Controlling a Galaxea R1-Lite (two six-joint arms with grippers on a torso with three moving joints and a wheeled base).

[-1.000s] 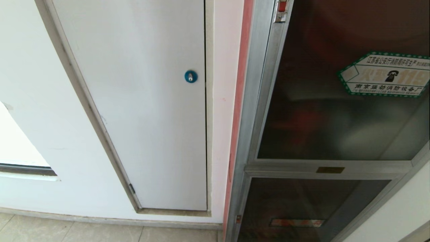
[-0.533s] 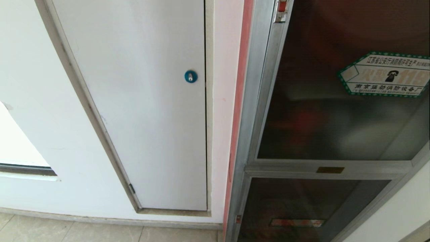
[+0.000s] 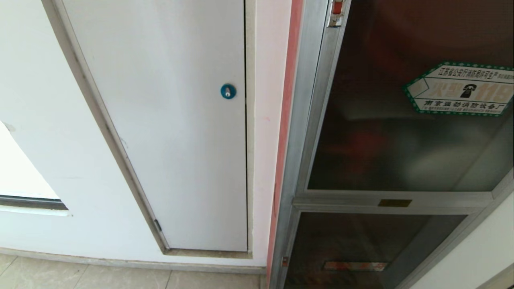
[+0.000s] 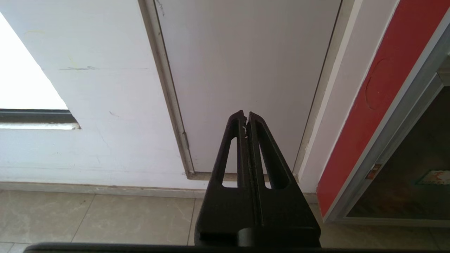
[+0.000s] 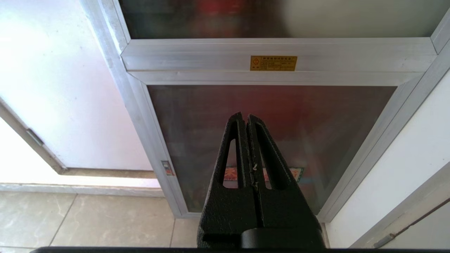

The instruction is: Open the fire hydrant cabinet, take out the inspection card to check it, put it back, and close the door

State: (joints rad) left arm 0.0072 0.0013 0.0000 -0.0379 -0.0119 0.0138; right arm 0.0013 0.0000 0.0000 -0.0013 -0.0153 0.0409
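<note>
Head view, cabinet: the fire hydrant cabinet (image 3: 305, 160) fills the right side, its silver frame running down to the floor (image 3: 80, 277).
Head view, door: the door (image 3: 401, 132) is closed in the frame, dark glass with the hexagonal sticker (image 3: 461, 90) near its right edge; red shapes show dimly behind it.
Head view, latch: a small red latch (image 3: 336, 8) sits at the top of the door's left edge.
Head view, lower panel: a smaller glass panel (image 3: 361, 249) lies under the door, with a brass plate (image 3: 394, 203) on the bar between them.
Head view, wall: the white panel (image 3: 172, 132) with its blue lock (image 3: 228, 91) stands left of the cabinet.
Head view, arms: neither arm shows here.
Head view, card: the inspection card cannot be made out through the glass.
Left wrist view: the left gripper (image 4: 245, 117) points level at the white panel's lower edge, apart from it, fingers pressed together and holding nothing.
Right wrist view: the right gripper (image 5: 245, 119) points level at the lower glass panel, below the brass plate, clear of the glass, fingers pressed together and empty.
</note>
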